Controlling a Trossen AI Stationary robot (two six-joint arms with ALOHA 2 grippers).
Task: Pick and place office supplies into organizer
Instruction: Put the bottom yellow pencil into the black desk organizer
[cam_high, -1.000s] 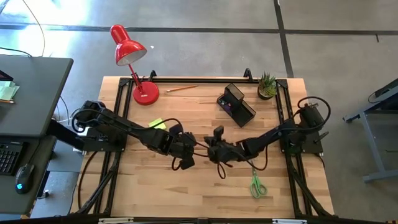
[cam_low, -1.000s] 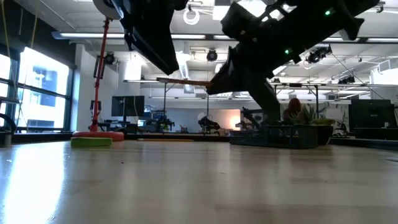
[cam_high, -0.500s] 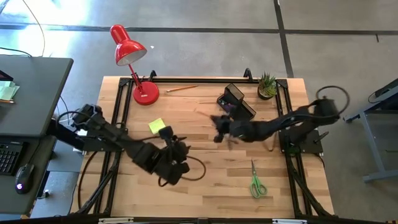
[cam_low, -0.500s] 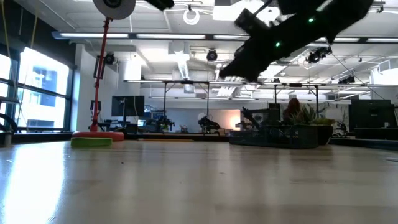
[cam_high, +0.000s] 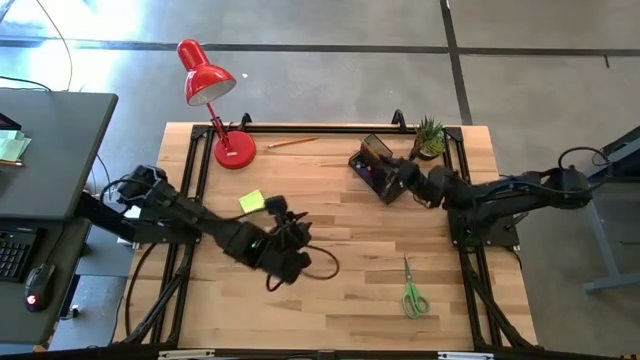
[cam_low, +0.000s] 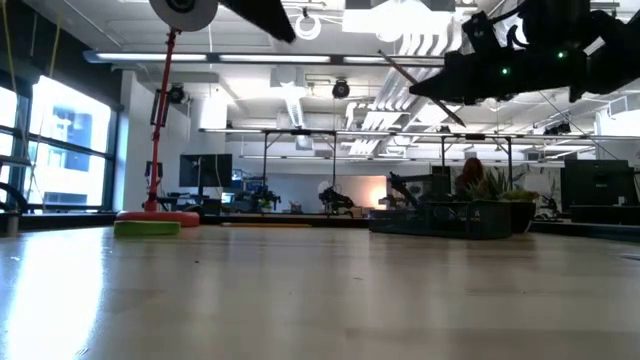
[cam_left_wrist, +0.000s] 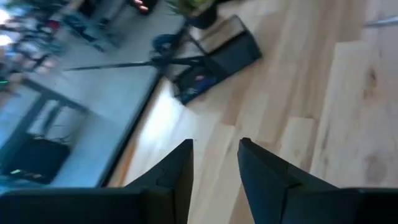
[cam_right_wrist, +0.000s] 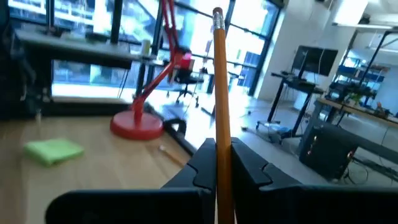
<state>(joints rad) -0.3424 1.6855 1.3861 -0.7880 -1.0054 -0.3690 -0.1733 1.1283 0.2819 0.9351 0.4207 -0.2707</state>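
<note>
The table (cam_high: 330, 290) held most of the job unfinished. The lamp (cam_high: 210, 90) stood at the far left corner and the small plant (cam_high: 430, 137) at the far right; neither belongs in the task. Just beside the plant sat the black mesh organizer (cam_high: 378, 167), set at an angle, with something purple showing inside it, perhaps the marker, though that could not be told for certain. The right gripper (cam_high: 400, 176) hovered directly over the organizer's near end, its fingers clamped on an orange pencil (cam_right_wrist: 219, 93), which stood straight out between them in the right wrist view and showed as a thin slanted line above the table in the low view. That pencil looked close to being dropped in but was not yet inside. The left gripper (cam_high: 296, 252) hung over the bare middle of the table, carrying nothing, its fingers (cam_left_wrist: 177, 171) a little apart. Three things still lay out on the wood: the green-handled scissors (cam_high: 411, 292) near the front right, well apart from the organizer; the yellow-green sticky notes (cam_high: 251, 201) on the left side, near the left arm; and a second pencil (cam_high: 291, 143) along the far edge by the lamp's base. No dark pen could be made out. By this reckoning, at least three more items remained after the held one.
</note>
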